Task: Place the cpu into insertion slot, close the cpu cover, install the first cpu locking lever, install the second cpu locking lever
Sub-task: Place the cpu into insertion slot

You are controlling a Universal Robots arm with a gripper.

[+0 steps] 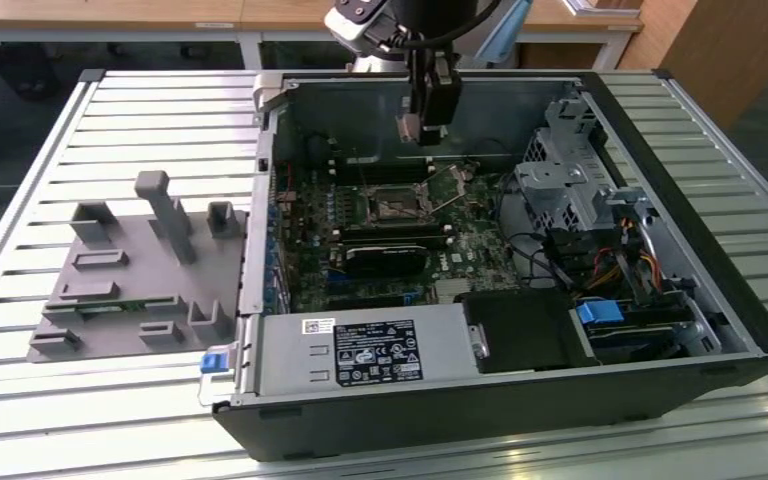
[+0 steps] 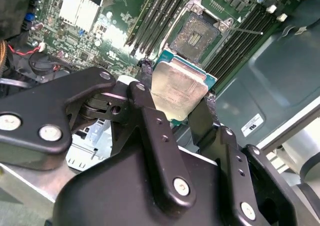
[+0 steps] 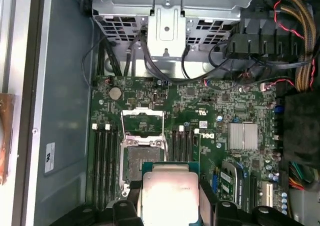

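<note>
My gripper hangs inside the open computer case, above the green board. It is shut on the cpu, a flat square chip with a silver top, held by two opposite edges between the black fingers. The insertion slot is a dark square socket with a silver rim, lying open and empty on the board below the chip. In the first wrist view the cpu hovers just beside the insertion slot. The cpu cover is swung open on the slot's far side.
The case lies on a slatted metal table. Black memory slots flank the socket. A drive cage and cable bundles fill the exterior view's right. A power supply sits at the front, and a grey fixture tray lies outside.
</note>
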